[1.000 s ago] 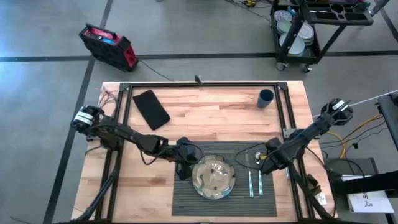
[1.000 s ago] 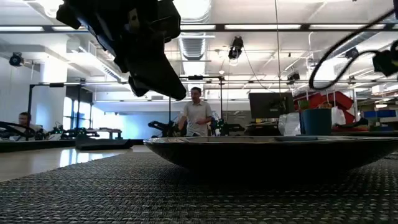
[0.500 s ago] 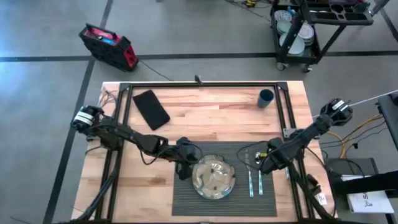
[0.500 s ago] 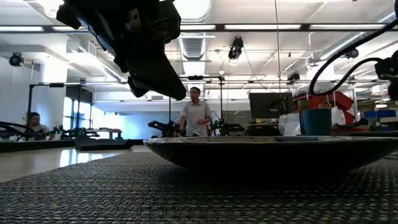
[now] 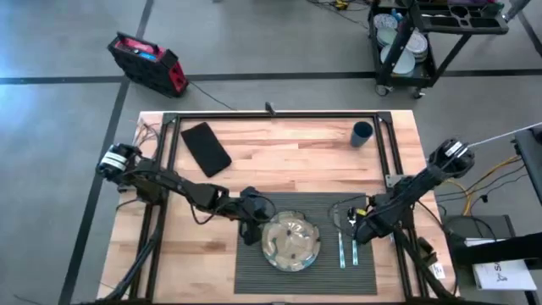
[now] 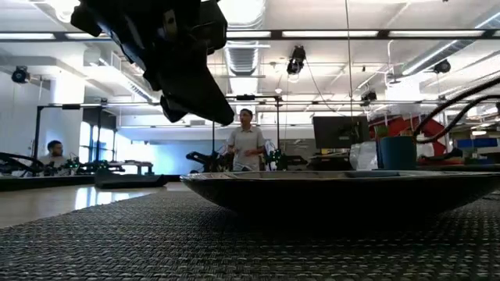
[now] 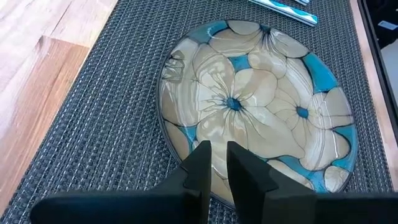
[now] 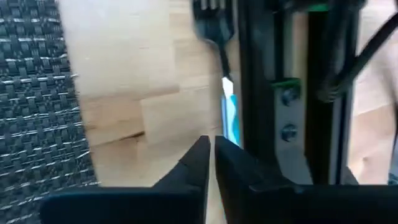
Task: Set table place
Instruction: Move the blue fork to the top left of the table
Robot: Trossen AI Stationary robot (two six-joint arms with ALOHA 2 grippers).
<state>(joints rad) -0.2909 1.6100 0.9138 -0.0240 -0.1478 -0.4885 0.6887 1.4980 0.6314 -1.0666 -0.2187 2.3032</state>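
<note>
The flower-patterned plate point(image 5: 290, 241) sits flat on the dark grey ribbed placemat point(image 5: 254, 275) near the front of the wooden table point(image 5: 279, 165). My left gripper point(image 5: 251, 225) hangs just above the plate's left rim point(image 7: 186, 155). It is open by a narrow gap and clear of the plate in the low view point(image 6: 191, 74). My right gripper point(image 5: 359, 231) is shut, low at the placemat's right side. In the right wrist view a blue-handled fork point(image 8: 225, 93) lies on bare wood beside the black frame, just beyond the gripper point(image 8: 212, 155). My right gripper's shut fingers point(image 8: 231, 163) stand partway along the fork's blue handle point(image 8: 229, 124), coming from above. One finger hides the handle there, so I cannot tell whether they touch it. The fork lies flat on the wood.
Two light utensils point(image 5: 347, 247) lie on the placemat right of the plate. A black napkin point(image 5: 206, 148) lies at the far left and a blue cup point(image 5: 362, 133) stands at the far right. The black frame tube point(image 8: 261, 74) runs close beside the fork. A person point(image 6: 246, 144) stands in the room beyond.
My right arm has shifted a little toward the table's near edge and lower. In the low view its gripper has passed out of the picture on the right, leaving only cables.
</note>
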